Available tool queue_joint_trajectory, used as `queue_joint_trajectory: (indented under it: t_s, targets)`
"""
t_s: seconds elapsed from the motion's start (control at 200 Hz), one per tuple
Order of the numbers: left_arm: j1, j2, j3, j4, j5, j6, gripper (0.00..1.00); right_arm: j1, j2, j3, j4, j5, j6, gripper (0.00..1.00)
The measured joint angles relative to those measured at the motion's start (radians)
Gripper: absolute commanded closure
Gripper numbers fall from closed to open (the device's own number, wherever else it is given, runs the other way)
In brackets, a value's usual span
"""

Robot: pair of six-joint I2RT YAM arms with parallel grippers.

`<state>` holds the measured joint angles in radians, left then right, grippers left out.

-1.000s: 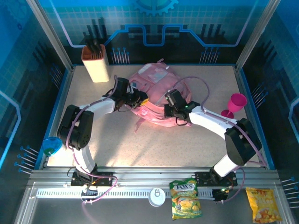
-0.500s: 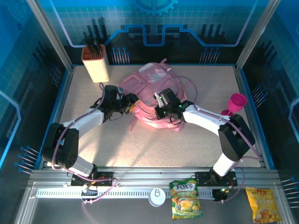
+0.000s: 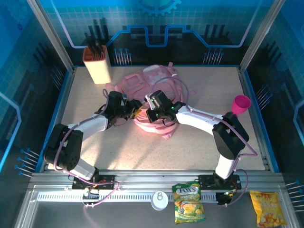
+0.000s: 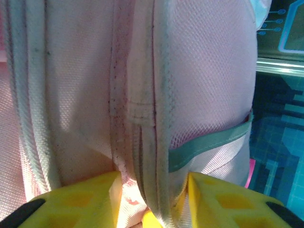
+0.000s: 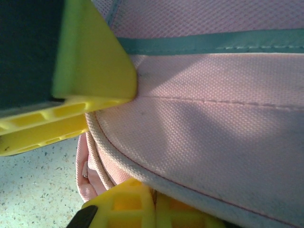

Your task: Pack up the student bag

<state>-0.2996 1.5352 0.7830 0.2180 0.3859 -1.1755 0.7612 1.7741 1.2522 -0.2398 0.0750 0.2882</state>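
Note:
The student bag (image 3: 142, 85) is a soft pink backpack, bunched at the middle back of the table. My left gripper (image 3: 135, 110) meets its near left edge. In the left wrist view the yellow fingers (image 4: 76, 202) stand partly apart, and a thick piped seam of the student bag (image 4: 142, 118) fills the gap of the left gripper (image 4: 152, 202). My right gripper (image 3: 153, 114) is at the bag's near edge, right beside the left one. In the right wrist view the right gripper (image 5: 154, 206) is closed under a piped pink edge of the student bag (image 5: 213, 137), pinching it.
A beige holder with dark handles (image 3: 97, 64) stands at the back left. A magenta cup (image 3: 241, 104) is by the right wall. On the front rail lie a white lid (image 3: 159, 200), a green sweets pack (image 3: 188, 203) and a yellow snack pack (image 3: 267, 208).
The right arm has swung left, dragging the bag's near edge left and bunching it. The left gripper pulled back left, then settled on the bag's edge beside the right gripper.

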Motion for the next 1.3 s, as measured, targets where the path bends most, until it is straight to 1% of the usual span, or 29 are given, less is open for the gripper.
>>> queue_joint_trajectory:
  t_s: [0.175,0.245,0.37,0.485,0.59,0.675,0.72,0.76,0.835,0.981,1.081,1.201,1.301]
  targets:
    - [0.0,0.027,0.021,0.009,0.01,-0.002,0.8,0.003,0.0,0.0,-0.006,0.04,0.003,1.0]
    - [0.0,0.034,0.031,0.009,0.012,-0.002,0.85,0.003,0.0,0.0,-0.006,0.055,0.008,0.95]
    - [-0.001,0.038,0.04,0.008,0.015,-0.002,0.9,0.003,0.0,0.0,-0.006,0.06,0.023,0.78]
    - [-0.001,0.039,0.04,0.005,0.015,-0.002,0.92,0.003,0.0,0.0,-0.01,0.062,0.045,0.76]
    - [-0.001,0.039,0.04,0.004,0.016,-0.002,0.94,0.003,0.003,0.001,-0.013,0.076,0.063,0.8]
    - [-0.001,0.039,0.04,0.004,0.016,-0.001,0.95,0.003,0.009,0.008,-0.018,0.087,0.082,0.88]
    - [-0.001,0.039,0.04,0.003,0.016,-0.001,0.97,0.003,0.011,0.011,-0.024,0.097,0.087,0.95]
    - [-0.001,0.039,0.04,0.003,0.016,-0.001,0.98,0.003,0.011,0.011,-0.026,0.105,0.093,0.97]
    - [-0.001,0.039,0.041,-0.001,0.015,0.001,1.0,0.002,0.011,0.01,-0.028,0.116,0.105,0.99]
    - [0.002,0.039,0.041,-0.007,0.019,0.015,1.0,-0.014,-0.02,-0.041,-0.003,0.138,0.099,1.0]
    - [0.008,0.039,0.052,-0.033,0.034,0.051,1.0,-0.063,-0.066,-0.084,-0.007,0.163,0.097,1.0]
    - [0.015,0.045,0.117,-0.124,0.053,0.122,1.0,-0.145,-0.105,-0.105,-0.031,0.201,0.11,1.0]
    - [0.018,0.058,0.159,-0.19,0.056,0.179,1.0,-0.186,-0.122,-0.113,-0.056,0.224,0.124,1.0]
